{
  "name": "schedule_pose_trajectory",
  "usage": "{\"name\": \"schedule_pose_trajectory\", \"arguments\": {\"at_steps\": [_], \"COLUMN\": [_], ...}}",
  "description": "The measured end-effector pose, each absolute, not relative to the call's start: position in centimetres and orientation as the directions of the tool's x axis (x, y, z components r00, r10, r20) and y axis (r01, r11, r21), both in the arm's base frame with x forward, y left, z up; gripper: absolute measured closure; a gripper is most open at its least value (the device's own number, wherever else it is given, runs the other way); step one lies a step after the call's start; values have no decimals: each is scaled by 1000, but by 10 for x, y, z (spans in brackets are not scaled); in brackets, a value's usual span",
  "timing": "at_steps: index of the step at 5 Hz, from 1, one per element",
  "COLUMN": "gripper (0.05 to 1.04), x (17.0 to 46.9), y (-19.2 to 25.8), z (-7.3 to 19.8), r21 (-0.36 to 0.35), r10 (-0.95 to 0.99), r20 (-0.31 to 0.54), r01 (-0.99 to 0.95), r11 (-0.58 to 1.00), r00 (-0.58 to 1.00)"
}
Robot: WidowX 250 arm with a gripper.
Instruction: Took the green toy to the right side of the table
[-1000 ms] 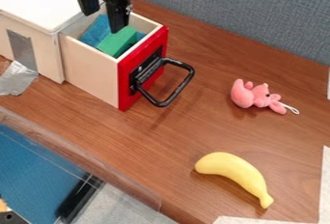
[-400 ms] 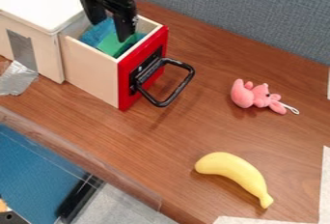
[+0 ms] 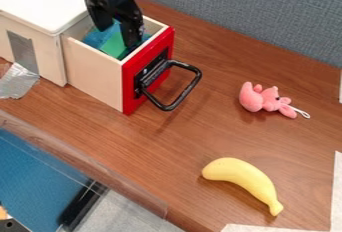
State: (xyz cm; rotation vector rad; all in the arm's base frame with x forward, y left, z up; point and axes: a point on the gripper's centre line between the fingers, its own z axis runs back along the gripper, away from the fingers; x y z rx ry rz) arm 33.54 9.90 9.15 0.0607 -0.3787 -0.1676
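The black gripper (image 3: 117, 37) hangs down over the open drawer at the upper left, open, with its fingertips low inside the drawer's opening. The green toy (image 3: 114, 46), a block, lies in the drawer on blue material, partly hidden behind the finger on the right. Whether that finger touches the block I cannot tell. The wooden table (image 3: 220, 121) spreads out to the right of the drawer.
The drawer's red front (image 3: 130, 96) carries a black handle (image 3: 179, 97) that juts out over the table. A pink plush toy (image 3: 267, 98) lies at the right, and a yellow banana (image 3: 242, 175) at the lower right. A grey partition (image 3: 254, 16) stands behind.
The gripper has come down into the drawer area and shifted slightly right, and its finger now covers more of the green block. The drawer, plush toy and banana have stayed put.
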Motion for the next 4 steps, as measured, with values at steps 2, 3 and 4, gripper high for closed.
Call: {"name": "schedule_pose_trajectory", "arguments": {"at_steps": [2,3,4], "gripper": [84,127,414], "x": [336,337,341], "y": [99,99,98], "z": [77,69,64], "r21": [92,98,89], "r10": [-173,-166,-135], "r20": [351,337,347], "r01": [150,140,111], "r11": [984,985,990], "r00": [920,927,928]}}
